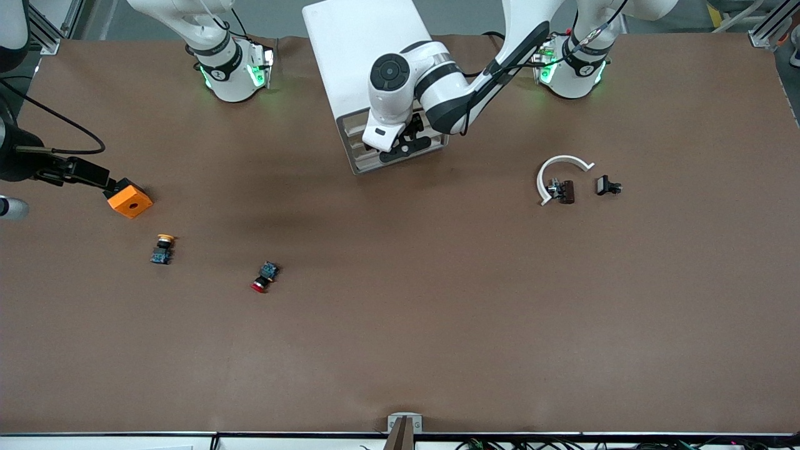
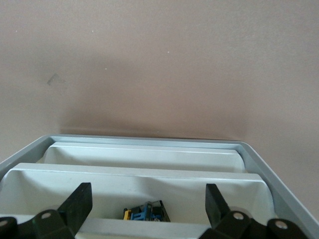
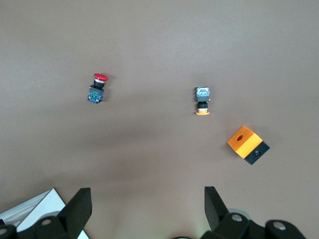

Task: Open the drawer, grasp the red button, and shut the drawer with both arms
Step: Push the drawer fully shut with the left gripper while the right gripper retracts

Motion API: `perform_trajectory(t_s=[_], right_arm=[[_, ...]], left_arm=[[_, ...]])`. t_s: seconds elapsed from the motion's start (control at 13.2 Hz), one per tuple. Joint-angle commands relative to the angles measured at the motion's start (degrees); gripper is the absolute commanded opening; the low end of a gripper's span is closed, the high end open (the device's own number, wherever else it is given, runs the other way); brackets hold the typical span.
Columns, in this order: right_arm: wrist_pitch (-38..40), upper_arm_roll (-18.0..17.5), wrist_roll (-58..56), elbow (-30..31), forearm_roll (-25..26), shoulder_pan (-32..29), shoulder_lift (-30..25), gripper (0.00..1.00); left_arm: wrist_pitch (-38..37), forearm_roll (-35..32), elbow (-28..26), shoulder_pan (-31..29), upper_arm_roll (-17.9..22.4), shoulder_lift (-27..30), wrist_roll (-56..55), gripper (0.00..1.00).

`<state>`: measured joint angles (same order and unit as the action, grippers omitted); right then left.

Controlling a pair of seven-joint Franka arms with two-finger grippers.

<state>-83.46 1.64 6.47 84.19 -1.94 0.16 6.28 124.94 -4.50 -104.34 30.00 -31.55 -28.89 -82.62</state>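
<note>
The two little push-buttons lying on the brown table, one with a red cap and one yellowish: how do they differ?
The red-capped button has a wide red cap; the yellow-capped button has a yellow-orange one. The red-capped button lies nearer the front camera and more toward the table's middle, while the yellow-capped button lies closer to the orange cube. Both are small, with black-and-blue bodies, lying on their sides, untouched by either gripper.

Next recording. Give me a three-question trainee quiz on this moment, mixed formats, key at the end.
1. True or false: the red-capped button lies on the table.
2. Which gripper is at the drawer unit? A) left gripper B) right gripper
3. Fill in: the orange cube lies ____ from the front camera than the yellow-capped button.

Key: 1 true; 2 A; 3 farther.
</note>
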Motion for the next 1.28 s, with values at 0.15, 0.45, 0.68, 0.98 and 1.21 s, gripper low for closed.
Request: perform_trajectory(t_s=[0.15, 0.45, 0.68, 0.98, 1.21], right_arm=[[-5.2, -1.0, -2.2, 12.0, 3.0, -1.0, -10.4, 1.0], [-1.4, -0.8, -3.2, 8.1, 3.0, -1.3, -10.3, 1.0], [-1.4, 0.1, -5.9, 7.3, 3.0, -1.7, -10.3, 1.0], [0.7, 0.2, -5.9, 5.1, 2.5, -2.4, -10.2, 1.0], [0.7, 0.2, -5.9, 5.1, 2.4, -2.5, -10.1, 1.0]], left_arm=[[0.0, 0.1, 0.7, -1.7, 1.7, 0.5, -0.5, 1.0], [-6.4, -8.0, 3.8, -10.5, 3.5, 2.9, -0.2, 1.0], [-16.4, -14.3, 10.2, -17.8, 3.6, 3.3, 1.3, 1.0], [-21.8, -18.6, 12.0, -27.6, 3.3, 5.4, 2.5, 1.0], [-26.6, -18.5, 16.3, -33.1, 3.6, 6.0, 8.1, 1.0]])
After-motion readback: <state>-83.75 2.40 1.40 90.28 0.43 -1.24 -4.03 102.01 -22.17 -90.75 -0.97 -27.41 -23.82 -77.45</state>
